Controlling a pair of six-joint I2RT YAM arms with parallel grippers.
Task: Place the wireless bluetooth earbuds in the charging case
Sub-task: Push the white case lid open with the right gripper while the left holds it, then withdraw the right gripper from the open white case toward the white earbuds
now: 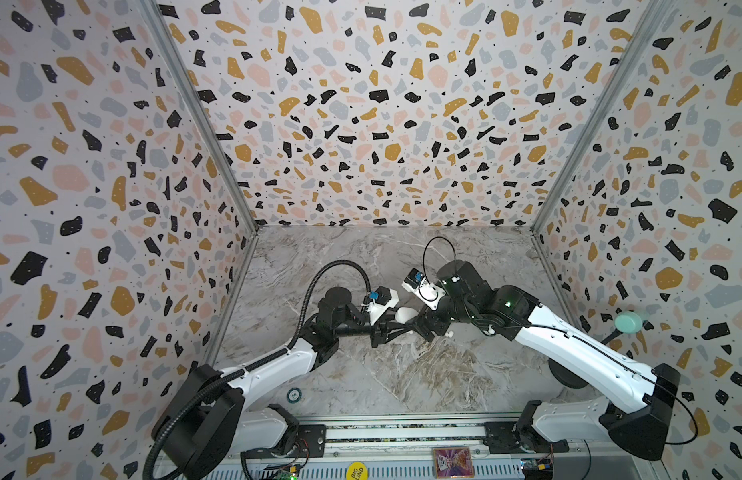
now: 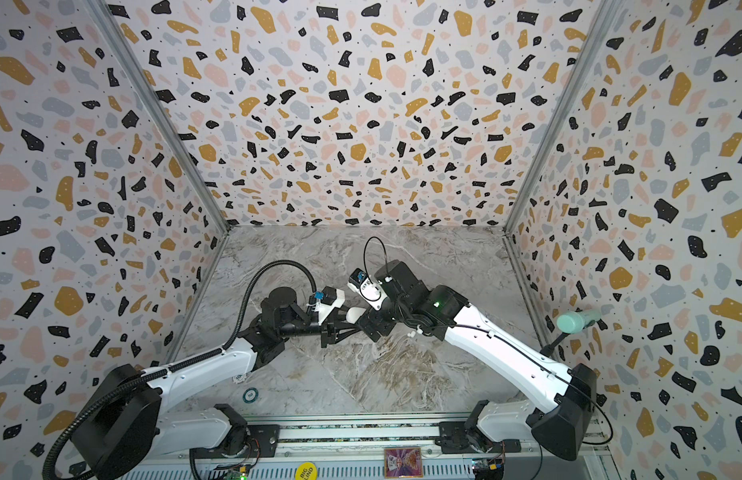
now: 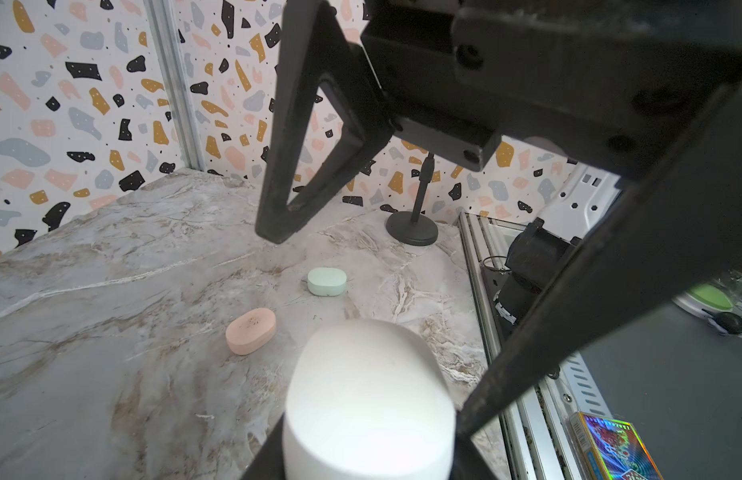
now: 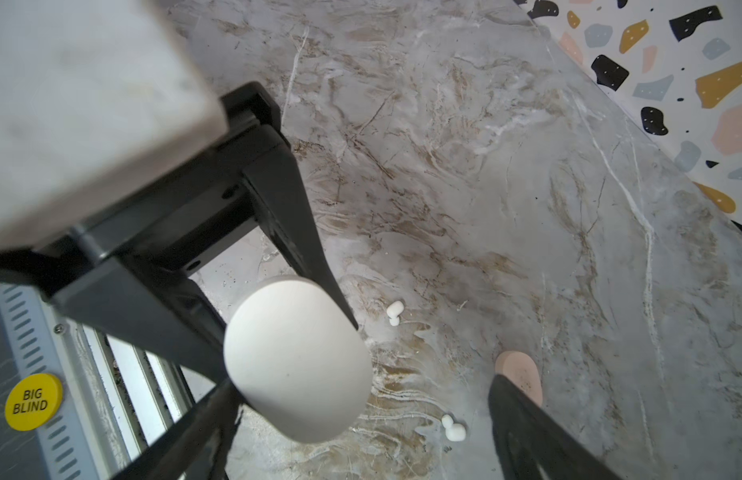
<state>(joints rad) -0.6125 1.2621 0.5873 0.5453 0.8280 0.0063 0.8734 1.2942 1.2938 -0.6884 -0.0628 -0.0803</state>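
Note:
A white oval charging case (image 3: 369, 399) hangs above the table, and my left gripper (image 3: 369, 461) is shut on it. In both top views the case (image 1: 404, 314) (image 2: 354, 314) shows mid-table between the two wrists. My right gripper (image 4: 352, 436) stands open; the case (image 4: 296, 361) sits inside its gap, close to one finger. Two white earbuds (image 4: 394, 312) (image 4: 453, 429) lie on the marble below. A pink case (image 3: 251, 331) and a mint green case (image 3: 327, 281) lie shut on the table. The pink case (image 4: 521, 374) is partly behind a right finger.
A microphone stand (image 3: 413, 228) with a mint head (image 1: 628, 322) stands by the right wall. A poker chip (image 1: 293, 395) lies near the front left. The metal rail (image 1: 402, 432) at the front edge carries a yellow disc (image 1: 356, 471) and a shiny card (image 1: 452, 461).

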